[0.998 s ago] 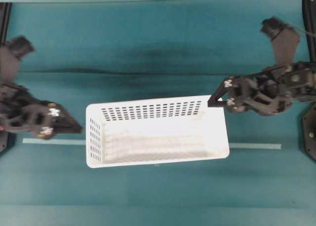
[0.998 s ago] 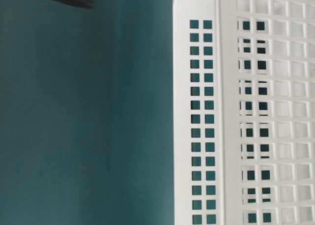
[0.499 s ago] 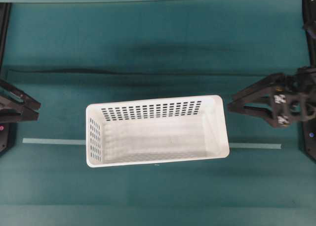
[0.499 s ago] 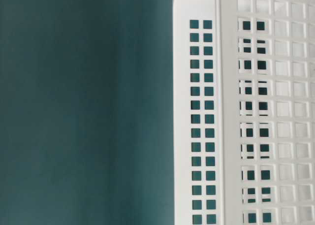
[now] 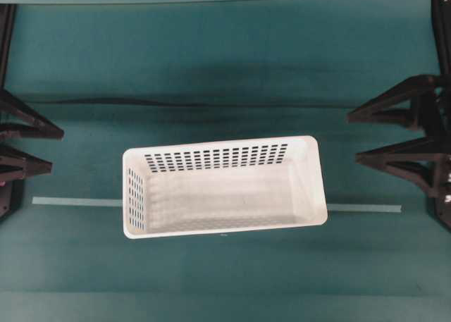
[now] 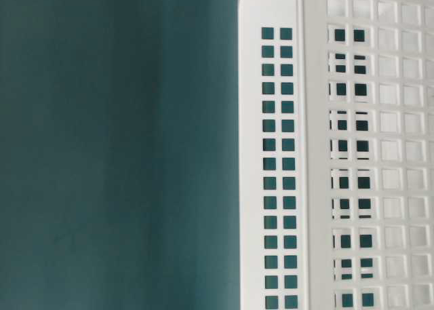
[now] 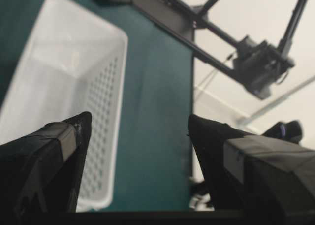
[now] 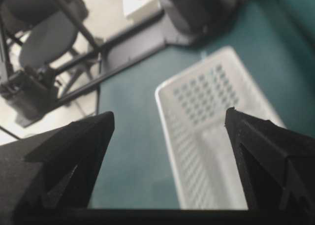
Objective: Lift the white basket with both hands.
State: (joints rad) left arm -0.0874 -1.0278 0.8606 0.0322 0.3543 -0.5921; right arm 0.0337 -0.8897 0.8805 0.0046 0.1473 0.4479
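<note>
The white basket (image 5: 224,196) stands empty on the teal table, long side across the overhead view. My left gripper (image 5: 56,151) is at the left edge, open wide, well clear of the basket's left end. My right gripper (image 5: 353,137) is at the right edge, open wide, a short gap from the basket's right end. In the left wrist view the basket (image 7: 64,72) lies ahead and left of the open left gripper (image 7: 139,120). In the right wrist view the basket (image 8: 221,131) lies ahead and right of the open right gripper (image 8: 170,114). The table-level view shows only the basket's slotted wall (image 6: 339,154) and the bare teal table beside it.
A pale tape strip (image 5: 76,201) runs along the table on both sides of the basket. A thin dark crease in the table cover lies behind the basket. Black frame posts (image 5: 7,26) stand at the back corners.
Both grippers have drawn back from the basket's ends to the table's sides. The basket has not moved.
</note>
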